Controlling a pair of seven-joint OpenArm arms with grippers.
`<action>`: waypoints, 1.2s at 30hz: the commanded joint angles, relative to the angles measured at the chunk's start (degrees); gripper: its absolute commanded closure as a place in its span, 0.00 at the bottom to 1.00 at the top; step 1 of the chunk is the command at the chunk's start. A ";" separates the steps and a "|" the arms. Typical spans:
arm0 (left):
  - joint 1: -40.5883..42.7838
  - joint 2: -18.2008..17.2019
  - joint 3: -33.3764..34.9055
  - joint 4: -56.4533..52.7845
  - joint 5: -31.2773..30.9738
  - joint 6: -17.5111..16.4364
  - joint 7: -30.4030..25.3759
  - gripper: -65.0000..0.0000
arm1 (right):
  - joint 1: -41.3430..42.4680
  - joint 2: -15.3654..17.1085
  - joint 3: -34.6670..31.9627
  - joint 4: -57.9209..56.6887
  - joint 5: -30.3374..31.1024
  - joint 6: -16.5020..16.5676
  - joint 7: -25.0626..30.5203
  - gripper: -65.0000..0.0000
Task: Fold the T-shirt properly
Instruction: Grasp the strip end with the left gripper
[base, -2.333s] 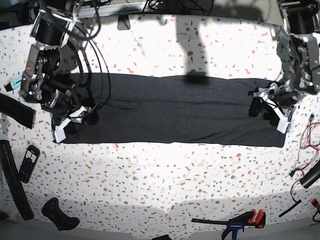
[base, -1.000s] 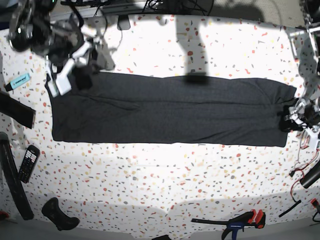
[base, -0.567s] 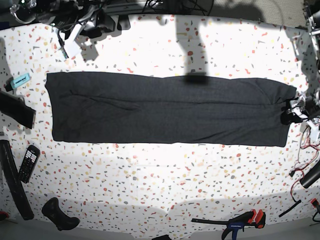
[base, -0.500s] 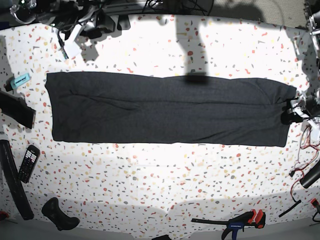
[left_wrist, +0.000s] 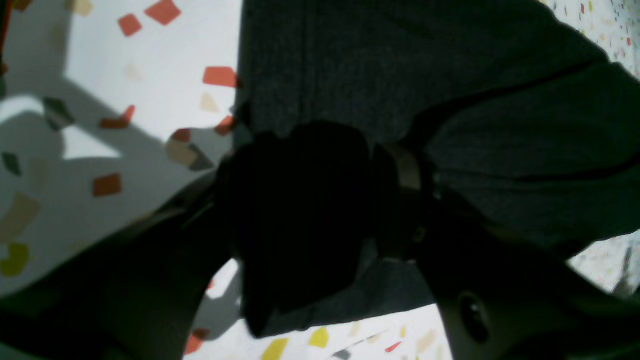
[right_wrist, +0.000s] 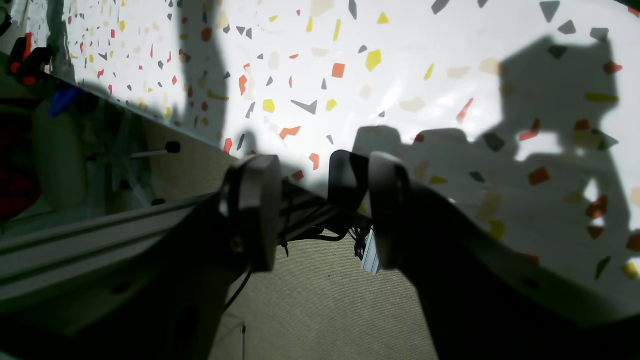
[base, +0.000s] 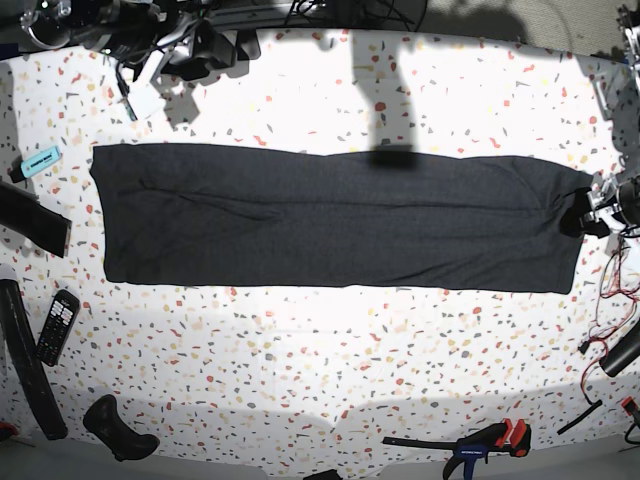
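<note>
Cloth fills the middle of the white speckled terrazzo tabletop (base: 320, 350): the dark charcoal T-shirt (base: 330, 215) lies flat there as one long, narrow band running side to side, plain side up, with a few shallow creases near its camera-left end. Its edges look fairly straight, the far camera-right corner slightly rounded.

The left gripper (base: 592, 215) sits right at that camera-right end of the shirt. From its wrist camera, dark fabric bunches close around the black fingers (left_wrist: 300, 210), with a fold of cloth running off beside them, but the fingers are in deep shadow and I cannot tell whether they pinch the shirt or merely rest against its edge.

The right gripper (right_wrist: 320, 210) is well away from the shirt, lifted up by the far camera-left corner of the table. Its two rounded grey pads (right_wrist: 252, 210) stand apart with open air between them, holding nothing.

Around the shirt, near the camera-left edge: a small turquoise marker (base: 40, 160), a black flat strap (base: 30, 220), a black remote with buttons (base: 57, 326) and a black game controller (base: 118, 428). Along the near edge lies a bar clamp with a blue and red handle (base: 480, 442). Red wires (base: 620, 280) trail at the camera-right edge.
</note>
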 joint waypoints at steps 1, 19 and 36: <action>-0.50 -0.52 -0.04 0.35 -0.92 -0.21 1.95 0.49 | -0.22 0.48 0.33 1.07 1.14 0.30 0.79 0.57; -0.46 0.87 -0.04 0.35 -3.93 -0.21 1.62 1.00 | 0.20 0.48 0.33 1.07 1.16 0.30 0.70 0.57; -0.63 3.06 -0.04 9.27 -10.34 -0.21 4.72 1.00 | 0.20 0.46 0.33 1.07 1.16 0.30 0.83 0.57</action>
